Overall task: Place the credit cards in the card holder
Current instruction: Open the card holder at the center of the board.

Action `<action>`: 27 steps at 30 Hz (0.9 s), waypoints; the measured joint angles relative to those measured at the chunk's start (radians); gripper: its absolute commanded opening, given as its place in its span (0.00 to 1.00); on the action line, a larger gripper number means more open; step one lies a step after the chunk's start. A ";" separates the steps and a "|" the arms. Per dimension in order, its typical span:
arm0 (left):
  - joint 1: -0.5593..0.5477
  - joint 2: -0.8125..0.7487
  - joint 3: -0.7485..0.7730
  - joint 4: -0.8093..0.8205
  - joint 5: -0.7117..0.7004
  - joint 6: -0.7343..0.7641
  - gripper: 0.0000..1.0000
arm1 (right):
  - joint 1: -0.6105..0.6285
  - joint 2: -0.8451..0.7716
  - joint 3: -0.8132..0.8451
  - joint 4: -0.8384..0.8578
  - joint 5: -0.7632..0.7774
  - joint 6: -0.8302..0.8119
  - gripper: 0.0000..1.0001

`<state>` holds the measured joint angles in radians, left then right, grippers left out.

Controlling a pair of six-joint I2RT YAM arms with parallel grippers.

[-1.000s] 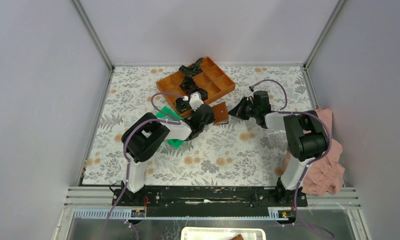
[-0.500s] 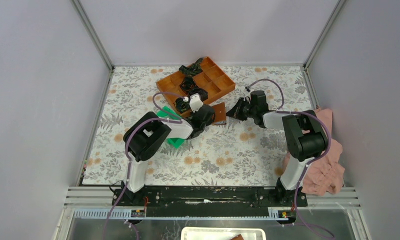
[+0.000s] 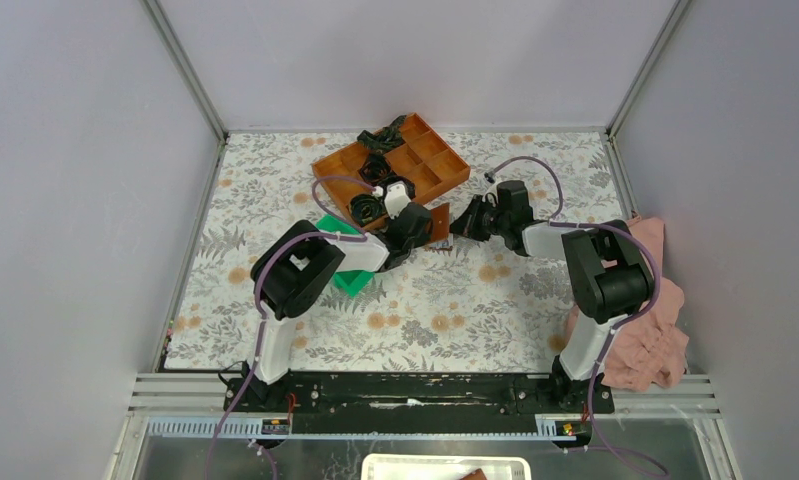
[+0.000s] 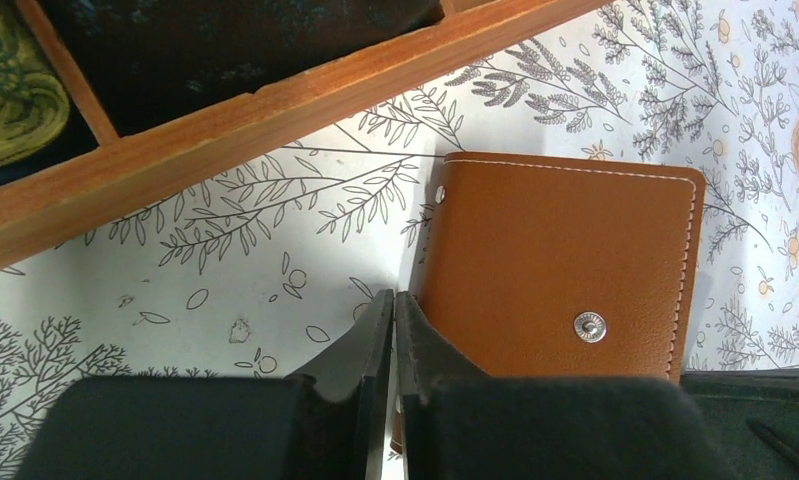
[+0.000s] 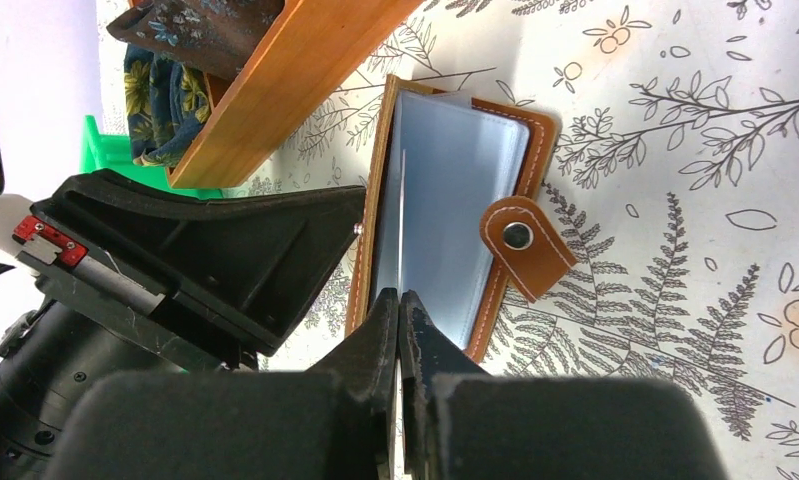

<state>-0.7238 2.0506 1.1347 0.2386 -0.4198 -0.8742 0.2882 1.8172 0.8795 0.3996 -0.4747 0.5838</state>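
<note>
The card holder (image 4: 565, 260) is showing a brown, leather-like skin with a fine grain, a soft sheen and pale stitching along its edges. Its snap (image 4: 590, 326) is gleaming like polished metal. Inside, its sleeves (image 5: 455, 200) are looking like smooth, pale blue, slightly glossy plastic. The credit card (image 5: 402, 220), seen edge-on, is appearing thin, pale and stiff, like plastic. The left gripper (image 4: 392, 300) and right gripper (image 5: 399, 300) are presenting matt black, faintly textured plastic. The orange tray (image 4: 275, 110) is looking matt, with fine lines like wood grain. The table cover (image 3: 425, 300) is showing a matt floral print. The green tray (image 3: 350, 283) is looking like smooth plastic. A pink cloth (image 3: 650, 330) is lying in soft creases.
</note>
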 measured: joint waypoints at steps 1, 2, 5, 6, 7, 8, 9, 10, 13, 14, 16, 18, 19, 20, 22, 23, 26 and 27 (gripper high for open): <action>0.001 0.000 0.000 0.001 0.011 0.004 0.10 | 0.002 0.000 0.000 0.001 -0.002 -0.001 0.00; 0.002 0.000 0.000 0.003 0.021 0.010 0.10 | 0.002 0.000 0.000 0.001 -0.004 -0.002 0.00; 0.003 0.002 0.000 0.013 0.053 0.021 0.10 | 0.004 -0.004 0.000 -0.005 -0.006 -0.008 0.00; 0.003 0.002 0.000 0.016 0.065 0.024 0.10 | 0.004 -0.008 0.000 -0.011 -0.006 -0.012 0.00; 0.004 0.002 -0.001 0.019 0.078 0.027 0.10 | 0.004 -0.013 0.000 -0.019 -0.006 -0.016 0.00; 0.004 0.002 -0.003 0.025 0.093 0.031 0.10 | 0.005 -0.020 0.000 -0.026 -0.005 -0.020 0.00; 0.004 0.002 -0.005 0.032 0.106 0.035 0.10 | 0.005 -0.028 0.000 -0.032 -0.005 -0.024 0.00; 0.003 0.002 -0.007 0.038 0.117 0.039 0.10 | 0.006 -0.040 0.000 -0.041 -0.004 -0.029 0.00; -0.004 0.002 -0.014 0.056 0.149 0.051 0.10 | 0.010 -0.074 0.000 -0.066 0.005 -0.043 0.00; -0.009 0.002 -0.015 0.060 0.155 0.056 0.10 | 0.012 -0.087 0.000 -0.077 0.011 -0.049 0.00; -0.019 0.002 -0.016 0.064 0.169 0.062 0.10 | 0.017 -0.106 0.000 -0.090 0.018 -0.060 0.00; -0.033 0.002 -0.020 0.073 0.180 0.066 0.10 | 0.023 -0.127 0.000 -0.117 0.024 -0.074 0.00; -0.039 0.002 -0.023 0.079 0.185 0.067 0.10 | 0.026 -0.137 0.000 -0.131 0.031 -0.081 0.00; -0.046 0.002 -0.027 0.086 0.188 0.068 0.10 | 0.028 -0.144 0.000 -0.139 0.035 -0.087 0.00; -0.054 0.002 -0.033 0.100 0.194 0.069 0.11 | 0.032 -0.155 -0.002 -0.155 0.045 -0.099 0.00; -0.056 0.002 -0.035 0.104 0.196 0.070 0.11 | 0.034 -0.159 -0.004 -0.161 0.048 -0.105 0.00; -0.060 0.002 -0.047 0.126 0.198 0.069 0.11 | 0.040 -0.164 -0.011 -0.174 0.065 -0.117 0.00; -0.061 0.002 -0.051 0.133 0.200 0.069 0.11 | 0.042 -0.164 -0.014 -0.176 0.069 -0.121 0.00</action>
<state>-0.7853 2.0521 1.0840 0.3714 -0.2199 -0.8047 0.3298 1.6535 0.8654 0.2234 -0.4057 0.4633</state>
